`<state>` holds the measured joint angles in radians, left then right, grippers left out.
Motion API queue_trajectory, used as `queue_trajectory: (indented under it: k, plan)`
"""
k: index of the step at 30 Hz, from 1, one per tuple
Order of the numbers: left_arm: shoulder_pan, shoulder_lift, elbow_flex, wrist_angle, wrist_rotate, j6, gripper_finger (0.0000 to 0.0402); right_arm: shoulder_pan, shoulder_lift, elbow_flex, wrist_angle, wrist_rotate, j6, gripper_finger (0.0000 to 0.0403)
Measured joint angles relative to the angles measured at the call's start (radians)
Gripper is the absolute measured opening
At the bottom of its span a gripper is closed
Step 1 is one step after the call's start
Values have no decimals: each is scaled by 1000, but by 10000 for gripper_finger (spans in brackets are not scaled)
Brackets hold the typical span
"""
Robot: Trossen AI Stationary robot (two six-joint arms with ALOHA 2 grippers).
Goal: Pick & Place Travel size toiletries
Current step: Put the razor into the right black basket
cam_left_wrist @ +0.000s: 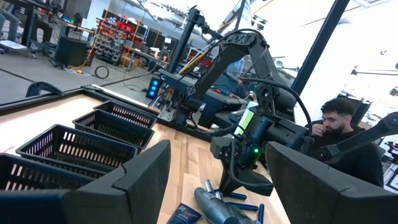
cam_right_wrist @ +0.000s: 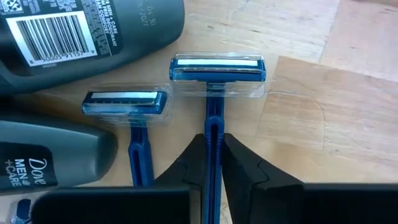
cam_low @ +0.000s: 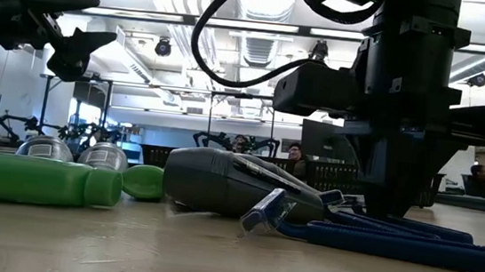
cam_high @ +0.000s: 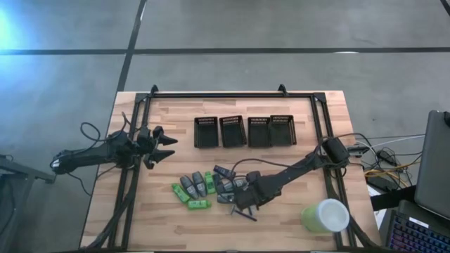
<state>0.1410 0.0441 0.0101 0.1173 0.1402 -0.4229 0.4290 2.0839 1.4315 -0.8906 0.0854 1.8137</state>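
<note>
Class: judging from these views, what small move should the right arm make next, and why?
Probably a short straight lift. The right end effector is shut on the handle of a blue razor that lies on the table, close beside a second razor.

Blue razors; grey tubes; green bottles; black mesh bins; pale wood table.

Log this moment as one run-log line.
right gripper: jaws shut on blue razor handle, on the table | left gripper: jaws open, empty, waiting over table's left side | mesh bins: look empty
</note>
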Motion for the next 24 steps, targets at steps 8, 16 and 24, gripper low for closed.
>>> queue_trajectory:
  k: [8, 16, 24]
  plan:
    - [0, 0, 0, 0, 0, 0, 268, 4, -40, -5, -12, 4, 24, 25]
    - [0, 0, 0, 1, 0, 0, 268, 11, -109, -3, -101, 37, 63, 25]
    - [0, 0, 0, 0, 0, 0, 268, 12, -174, -15, -126, 92, 72, 25]
